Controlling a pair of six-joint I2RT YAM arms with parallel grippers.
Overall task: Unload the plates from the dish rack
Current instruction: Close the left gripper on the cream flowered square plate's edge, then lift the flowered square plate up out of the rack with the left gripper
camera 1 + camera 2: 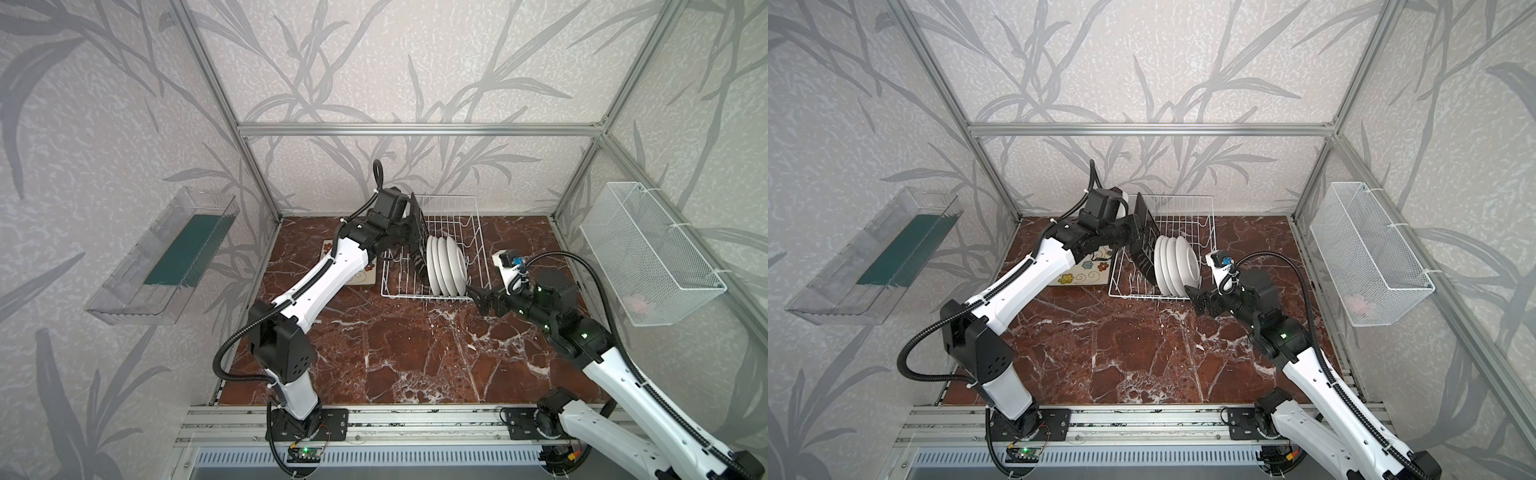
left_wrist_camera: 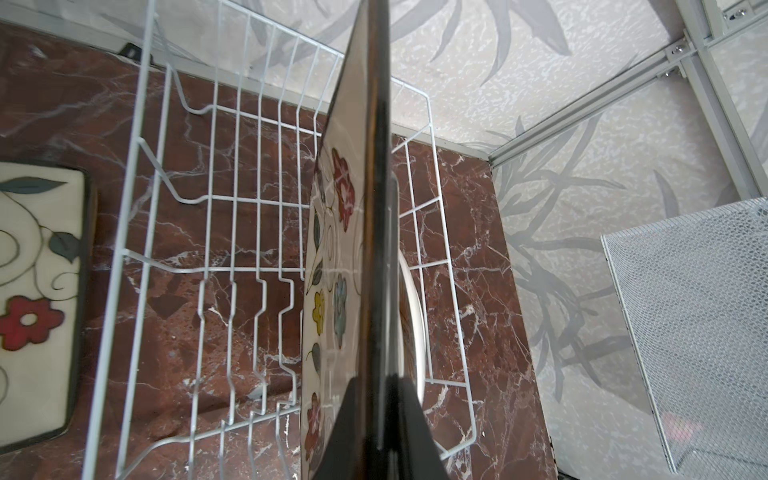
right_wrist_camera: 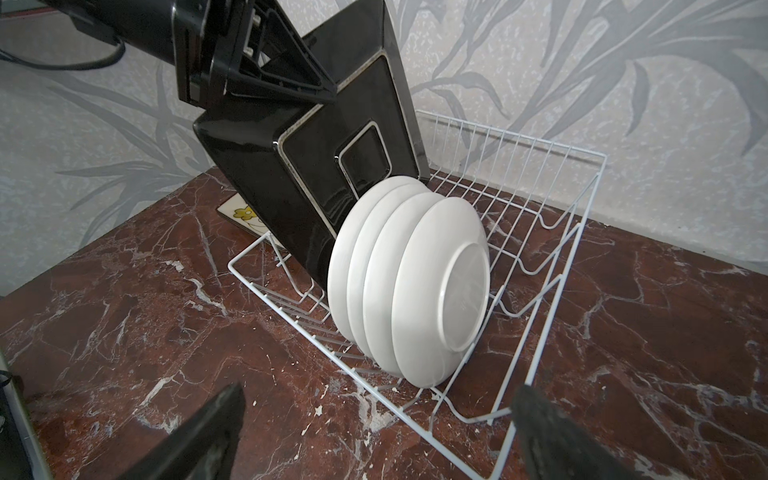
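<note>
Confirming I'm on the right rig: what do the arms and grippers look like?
Left arm and right arm: white links, black joints, black ribbed cable hoses. Left gripper and right gripper: black wedge-shaped fingers. Green lights on the right arm.

The left arm (image 1: pixel 328 278) reaches forward, jaws clamped; right arm (image 1: pixel 623 382) low, jaws gaping.

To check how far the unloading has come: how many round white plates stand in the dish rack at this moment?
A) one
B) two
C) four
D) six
C: the right wrist view shows four round white plates standing on edge, side by side, inside the dish rack.
</note>
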